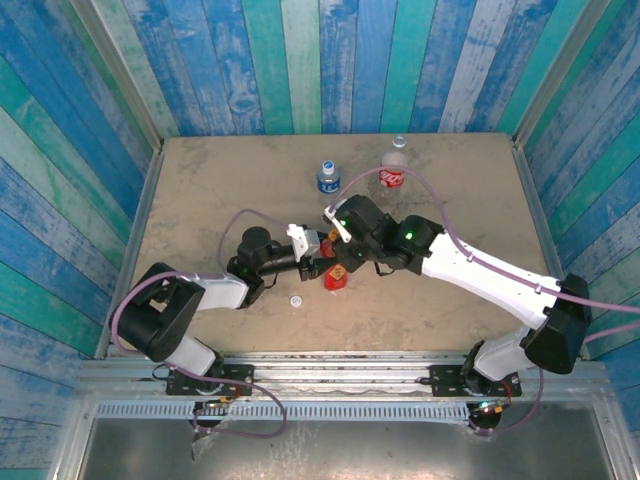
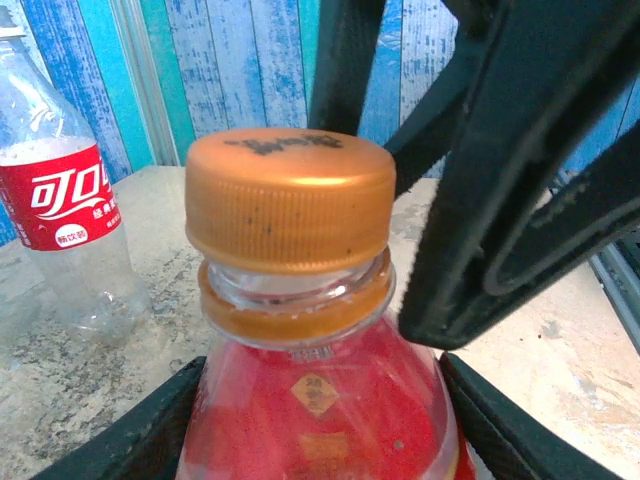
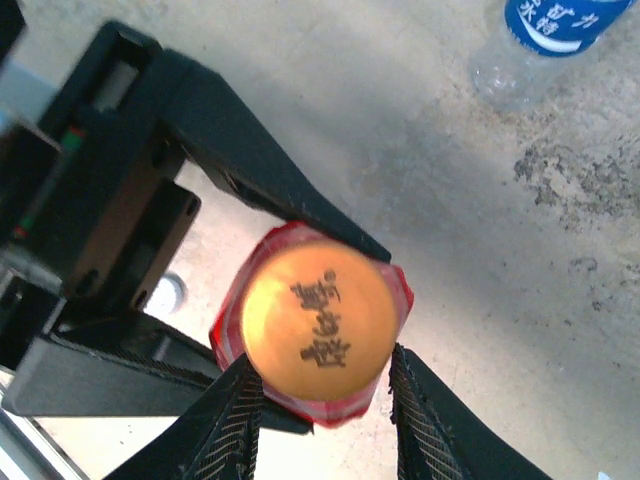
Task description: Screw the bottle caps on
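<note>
The left arm (image 1: pixel 200 295) folds back at the elbow near its base, then reaches right across the table. The left gripper (image 2: pixel 322 400) is level, its two dark fingers clamped on either side of the bottle (image 1: pixel 336 280). The right arm (image 1: pixel 490 270) stretches diagonally left from its base, wrist bent so the right gripper (image 3: pixel 322 360) points down at an angle, its ribbed fingers (image 3: pixel 238 420) closed on opposite sides of the orange cap (image 3: pixel 320 320).
</note>
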You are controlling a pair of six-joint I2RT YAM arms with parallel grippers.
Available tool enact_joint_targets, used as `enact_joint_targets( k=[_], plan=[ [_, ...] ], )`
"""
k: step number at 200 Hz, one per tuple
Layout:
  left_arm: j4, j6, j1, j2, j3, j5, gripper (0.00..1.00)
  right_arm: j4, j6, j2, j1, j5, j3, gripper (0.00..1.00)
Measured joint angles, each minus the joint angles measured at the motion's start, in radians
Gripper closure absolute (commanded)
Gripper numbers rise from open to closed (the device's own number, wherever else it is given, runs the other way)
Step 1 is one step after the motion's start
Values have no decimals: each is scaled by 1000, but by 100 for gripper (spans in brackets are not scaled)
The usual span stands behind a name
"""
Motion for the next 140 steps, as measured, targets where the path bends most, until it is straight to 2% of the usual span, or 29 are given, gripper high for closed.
enact_joint_targets(
  k=[20, 64, 117, 140],
  plan=[
    [0, 2, 0, 0, 0, -3, 42, -13, 0, 0, 0, 0, -1, 61],
    [0, 3, 0, 0, 0, -6, 42, -10, -22, -8, 0, -15, -10, 46],
    [-2, 29, 0, 0, 0, -6, 41, 86, -31, -167, -25, -39, -92, 46],
    [-4, 45, 0, 0, 0, -4, 40, 145, -26, -168, -62, -43, -78, 47]
  ],
)
